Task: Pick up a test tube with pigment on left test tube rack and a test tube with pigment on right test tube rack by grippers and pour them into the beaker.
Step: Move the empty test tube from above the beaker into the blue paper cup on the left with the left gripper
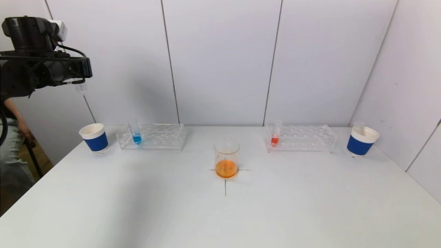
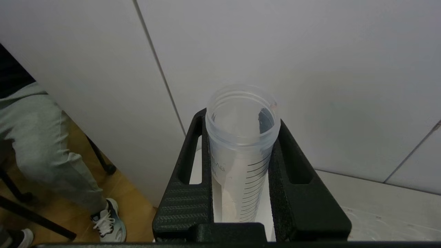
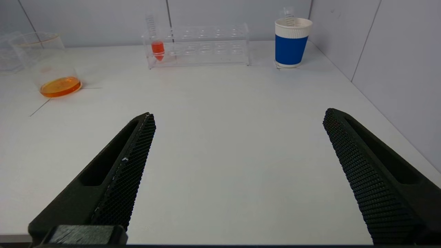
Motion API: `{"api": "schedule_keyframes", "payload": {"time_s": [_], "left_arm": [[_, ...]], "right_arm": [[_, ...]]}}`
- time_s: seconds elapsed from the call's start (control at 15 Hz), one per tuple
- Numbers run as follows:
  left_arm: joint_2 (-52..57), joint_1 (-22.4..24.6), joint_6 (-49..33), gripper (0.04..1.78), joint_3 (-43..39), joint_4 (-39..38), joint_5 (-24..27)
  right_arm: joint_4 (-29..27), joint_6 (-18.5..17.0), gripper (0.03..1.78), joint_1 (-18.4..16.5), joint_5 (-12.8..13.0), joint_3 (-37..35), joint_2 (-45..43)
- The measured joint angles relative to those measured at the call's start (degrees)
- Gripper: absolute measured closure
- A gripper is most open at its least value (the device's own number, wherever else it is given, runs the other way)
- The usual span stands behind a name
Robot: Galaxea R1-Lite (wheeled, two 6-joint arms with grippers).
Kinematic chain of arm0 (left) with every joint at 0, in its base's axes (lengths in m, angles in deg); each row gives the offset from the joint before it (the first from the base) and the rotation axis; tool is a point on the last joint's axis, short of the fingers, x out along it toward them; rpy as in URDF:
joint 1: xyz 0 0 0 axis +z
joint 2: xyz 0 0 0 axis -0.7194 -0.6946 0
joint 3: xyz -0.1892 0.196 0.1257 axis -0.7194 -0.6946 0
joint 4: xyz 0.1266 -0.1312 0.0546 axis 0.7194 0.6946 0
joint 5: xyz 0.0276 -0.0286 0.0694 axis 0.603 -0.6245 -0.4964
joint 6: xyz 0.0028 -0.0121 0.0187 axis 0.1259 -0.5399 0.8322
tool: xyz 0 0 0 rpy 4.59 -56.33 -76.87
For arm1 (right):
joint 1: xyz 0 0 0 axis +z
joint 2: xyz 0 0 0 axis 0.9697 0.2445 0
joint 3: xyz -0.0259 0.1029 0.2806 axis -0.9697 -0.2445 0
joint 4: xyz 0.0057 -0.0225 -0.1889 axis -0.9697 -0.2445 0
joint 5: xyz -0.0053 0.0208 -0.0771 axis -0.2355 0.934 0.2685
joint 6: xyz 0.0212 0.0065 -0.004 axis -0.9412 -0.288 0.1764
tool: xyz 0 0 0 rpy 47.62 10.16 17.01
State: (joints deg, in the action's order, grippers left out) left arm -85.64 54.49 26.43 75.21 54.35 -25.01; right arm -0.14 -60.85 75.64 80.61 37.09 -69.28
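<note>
- Test tube (image 2: 241,144) empty, clamped in left gripper (image 2: 241,137), raised high above left paper cup (image 1: 94,137).
- Right gripper (image 3: 237,120) spread wide, low over table (image 3: 220,144).
- Beaker (image 1: 226,158) with orange liquid at centre, between both racks.

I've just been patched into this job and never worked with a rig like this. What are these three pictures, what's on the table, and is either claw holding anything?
It is a two-armed robot. The wide picture comes from its head camera; the other two come from cameras on its wrists.

On the white table stand a beaker with orange liquid, a left rack holding a blue-filled tube, a right rack holding a red-filled tube, and a blue paper cup at each end.

The left gripper is raised high at the table's left edge, shut on a clear test tube that looks empty. The right gripper is wide open, holding nothing, low above the table's near side.
</note>
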Motion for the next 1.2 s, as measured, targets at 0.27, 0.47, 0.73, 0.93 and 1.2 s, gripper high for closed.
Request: {"api": "schedule_keyframes", "payload": {"time_s": [0.27, 0.47, 0.73, 0.93, 1.2], "left_arm": [[-0.37, 1.68, -1.19, 1.35, -3.17, -0.44, 0.02], [-0.67, 1.82, -2.57, 1.35, -5.13, -0.50, -0.09], [-1.80, 2.58, -3.21, 1.35, -7.57, -4.02, -0.20], [-3.60, 4.28, -2.71, 1.35, -10.31, -11.79, -0.05], [-6.90, 5.62, -2.68, 1.35, -11.65, -15.38, 0.02]], "right_arm": [[0.02, 0.02, 0.04, 0.00, 0.02, 0.00, 0.00], [0.00, 0.00, 0.04, -0.01, 0.00, 0.00, 0.00], [0.02, 0.02, 0.04, -0.01, 0.00, 0.00, 0.00], [0.02, 0.00, 0.04, -0.01, 0.00, 0.00, 0.00], [0.00, 0.00, 0.04, -0.01, 0.00, 0.00, 0.00]]}}
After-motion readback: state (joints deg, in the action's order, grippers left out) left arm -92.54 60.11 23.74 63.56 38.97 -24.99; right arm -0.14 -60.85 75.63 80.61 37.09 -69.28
